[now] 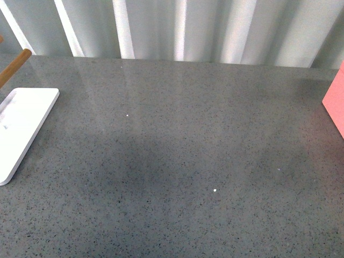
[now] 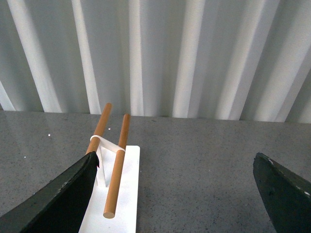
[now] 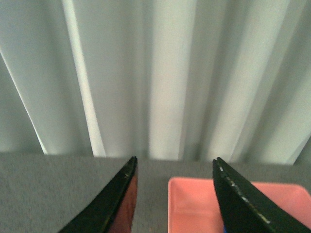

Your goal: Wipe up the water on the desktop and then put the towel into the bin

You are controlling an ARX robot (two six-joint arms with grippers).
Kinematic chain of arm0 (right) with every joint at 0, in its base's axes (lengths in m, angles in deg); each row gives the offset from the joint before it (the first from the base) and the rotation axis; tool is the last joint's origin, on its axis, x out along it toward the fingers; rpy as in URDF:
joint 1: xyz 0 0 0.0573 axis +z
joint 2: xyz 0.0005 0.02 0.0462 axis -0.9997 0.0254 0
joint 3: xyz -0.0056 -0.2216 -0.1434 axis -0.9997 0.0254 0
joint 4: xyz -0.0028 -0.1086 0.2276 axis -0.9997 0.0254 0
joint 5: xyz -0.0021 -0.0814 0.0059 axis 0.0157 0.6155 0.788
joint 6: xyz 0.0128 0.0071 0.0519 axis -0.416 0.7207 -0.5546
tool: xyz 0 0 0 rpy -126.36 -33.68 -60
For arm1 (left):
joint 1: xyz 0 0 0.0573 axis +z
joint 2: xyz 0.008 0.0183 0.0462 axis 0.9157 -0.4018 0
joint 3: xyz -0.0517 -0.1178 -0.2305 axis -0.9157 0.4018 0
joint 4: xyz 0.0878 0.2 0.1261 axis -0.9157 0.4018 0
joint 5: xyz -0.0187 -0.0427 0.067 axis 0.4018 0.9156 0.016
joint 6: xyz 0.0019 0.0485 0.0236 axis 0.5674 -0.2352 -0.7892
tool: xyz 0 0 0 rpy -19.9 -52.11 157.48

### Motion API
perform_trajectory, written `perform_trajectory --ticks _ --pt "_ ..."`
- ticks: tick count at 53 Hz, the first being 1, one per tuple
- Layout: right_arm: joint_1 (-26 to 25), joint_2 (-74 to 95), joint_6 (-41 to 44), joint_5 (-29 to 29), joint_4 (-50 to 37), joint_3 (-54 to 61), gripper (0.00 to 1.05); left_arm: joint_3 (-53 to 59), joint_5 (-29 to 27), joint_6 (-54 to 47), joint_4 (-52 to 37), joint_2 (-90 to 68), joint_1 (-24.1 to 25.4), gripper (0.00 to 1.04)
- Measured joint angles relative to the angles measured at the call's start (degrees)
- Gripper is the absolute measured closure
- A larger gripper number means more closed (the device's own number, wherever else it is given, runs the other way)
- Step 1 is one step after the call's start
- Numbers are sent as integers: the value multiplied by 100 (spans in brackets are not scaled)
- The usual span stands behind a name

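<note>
The grey speckled desktop (image 1: 177, 161) fills the front view, where neither gripper shows. A few tiny bright specks (image 1: 215, 190) lie on it; no puddle is visible. The pink bin (image 1: 336, 102) stands at the right edge. In the right wrist view my right gripper (image 3: 175, 158) hangs open above the desktop, facing the bin (image 3: 194, 204). A sliver of blue (image 3: 224, 228) shows beside one finger inside the bin; I cannot tell whether it is the towel. My left gripper (image 2: 175, 155) is open and empty over the desktop (image 2: 194, 170).
A white tray (image 1: 24, 126) lies at the left edge, with a wooden rod (image 1: 15, 67) behind it. The left wrist view shows the tray (image 2: 129, 194) carrying a small rack with two wooden rods (image 2: 116, 174). A ribbed pale wall (image 1: 177, 27) closes the far side.
</note>
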Motion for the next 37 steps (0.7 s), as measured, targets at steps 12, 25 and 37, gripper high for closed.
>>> perform_trajectory --ticks 12,25,37 --pt "321 -748 -83 323 -341 1036 98 0 2 0 0 2 0 7" --pt "616 -1606 -96 590 -258 1768 102 0 0 0 0 4 0 7" --pt "1010 -2387 -96 1126 101 2232 102 0 0 0 0 4 0 7"
